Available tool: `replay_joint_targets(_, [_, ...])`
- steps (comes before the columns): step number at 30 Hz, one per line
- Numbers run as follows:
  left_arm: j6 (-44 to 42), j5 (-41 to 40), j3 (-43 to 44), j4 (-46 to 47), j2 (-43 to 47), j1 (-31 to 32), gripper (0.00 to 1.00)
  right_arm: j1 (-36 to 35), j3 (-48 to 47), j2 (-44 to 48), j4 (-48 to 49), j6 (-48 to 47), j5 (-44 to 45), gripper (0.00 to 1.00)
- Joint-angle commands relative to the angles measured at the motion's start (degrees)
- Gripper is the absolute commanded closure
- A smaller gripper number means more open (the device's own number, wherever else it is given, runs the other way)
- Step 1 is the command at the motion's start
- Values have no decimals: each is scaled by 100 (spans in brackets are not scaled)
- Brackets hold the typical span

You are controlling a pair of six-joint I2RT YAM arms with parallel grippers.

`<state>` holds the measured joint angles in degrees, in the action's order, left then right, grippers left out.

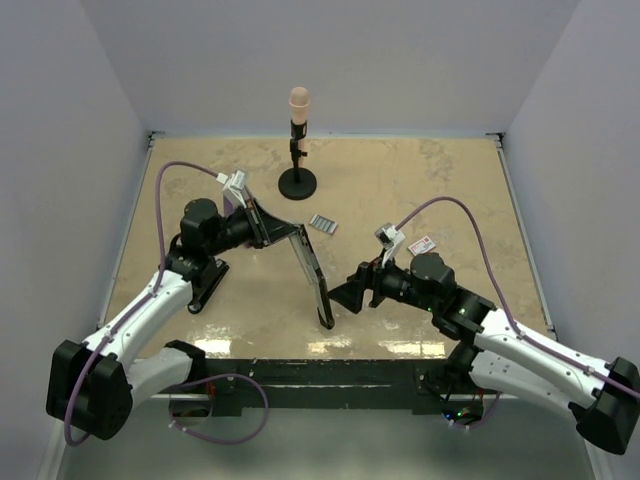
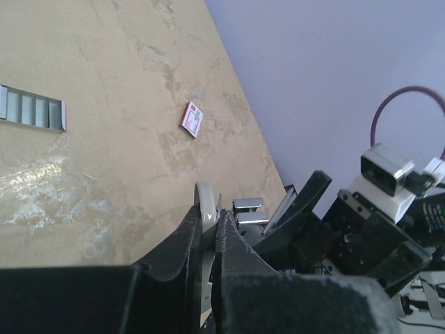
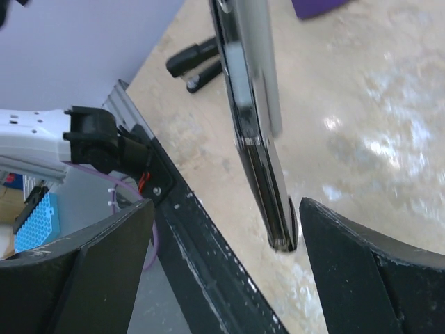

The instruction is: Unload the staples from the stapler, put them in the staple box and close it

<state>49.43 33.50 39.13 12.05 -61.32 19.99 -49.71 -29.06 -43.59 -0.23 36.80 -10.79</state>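
The black stapler [image 1: 312, 270] is swung open and held off the table. My left gripper [image 1: 266, 226] is shut on its upper part, and the long lower arm hangs down toward the table's front edge. In the left wrist view the fingers [image 2: 233, 257] pinch a pale grey edge of the stapler [image 2: 204, 209]. My right gripper [image 1: 340, 297] is open beside the stapler's low tip. In the right wrist view that tip [image 3: 272, 202] lies between the spread fingers, nearer the right finger [image 3: 361, 264]. A strip of staples [image 1: 322, 223] lies on the table, and it also shows in the left wrist view [image 2: 31, 111].
A black stand with a pink top [image 1: 297, 150] is at the back centre. A pink-and-white card [image 1: 422, 244] lies right of the staples. A purple object [image 1: 233, 203] sits behind my left gripper. A black clip-like object [image 1: 207, 283] lies at the left. The table's front rail [image 3: 208, 257] is close under my right gripper.
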Motion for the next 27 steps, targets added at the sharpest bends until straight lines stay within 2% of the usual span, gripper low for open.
replay_joint_targets(1, [251, 658, -116, 763, 269, -21, 100, 172, -381, -525, 1006, -796, -772, 8])
replay_joint_targets(4, [225, 790, -231, 851, 392, -21, 100, 609, -285, -956, 1629, -929, -1537, 8])
replay_joint_targets(5, [234, 807, -283, 886, 471, -21, 100, 769, -215, -1054, 1875, -894, -2219, 8])
replay_joint_targets(7, [295, 878, -371, 1078, 533, -21, 100, 1120, 65, -1282, 2858, -570, -2926, 8])
replay_joint_targets(8, [330, 895, -458, 1149, 603, -21, 100, 1165, 145, -1492, 3175, -473, -3355, 9])
replay_joint_targets(12, [418, 1000, -600, 1316, 692, -13, 100, 1174, 461, -1907, 4702, -157, -4052, 10])
replay_joint_targets(16, [856, 1203, -863, 2106, 770, -21, 100, 1166, 340, -2241, 4831, -216, -4256, 10])
replay_joint_targets(20, [946, 1195, -969, 2310, 841, -13, 100, 1166, 331, -2574, 5155, -59, -4379, 10])
replay_joint_targets(27, [1007, 1186, -1039, 2486, 815, -21, 100, 1148, 541, -3269, 6603, 810, -4494, 14])
